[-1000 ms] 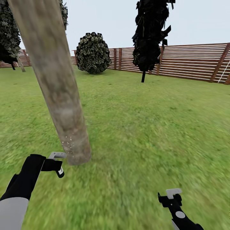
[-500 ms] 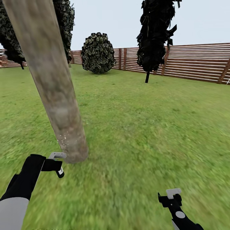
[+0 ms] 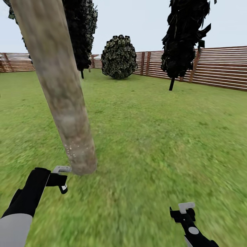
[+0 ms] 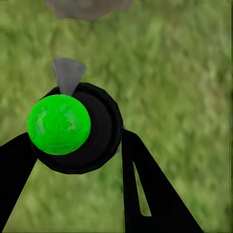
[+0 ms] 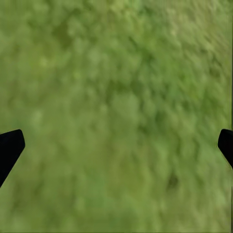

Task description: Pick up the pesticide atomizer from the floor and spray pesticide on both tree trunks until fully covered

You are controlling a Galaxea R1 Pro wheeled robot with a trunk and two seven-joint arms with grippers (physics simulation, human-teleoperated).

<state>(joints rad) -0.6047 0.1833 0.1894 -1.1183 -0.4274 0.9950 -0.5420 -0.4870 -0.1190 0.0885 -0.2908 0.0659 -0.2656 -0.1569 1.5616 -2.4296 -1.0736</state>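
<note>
A thick mottled grey-brown tree trunk (image 3: 60,89) leans across the left of the head view, and its base meets the lawn (image 3: 154,144) just ahead of my left arm. Pale specks dot the bark low on the trunk. My left gripper (image 3: 59,179) is shut on the pesticide atomizer (image 3: 62,169), whose dark bottle hangs below the gripper. In the left wrist view the atomizer (image 4: 59,124) is a bright green ball in a black ring with a grey nozzle, held between the black fingers (image 4: 145,194). My right gripper (image 3: 185,210) hangs open over bare grass at lower right.
A brown slatted fence (image 3: 219,67) closes the far side of the lawn. In front of it stand a near-black narrow tree (image 3: 183,37), a round dark bush (image 3: 119,56) and another dark tree (image 3: 80,31) behind the trunk. Open grass spreads to the right.
The whole view has turned left, so the fence, bush and dark trees have slid rightward. The trunk and both arms keep nearly the same place in the picture.
</note>
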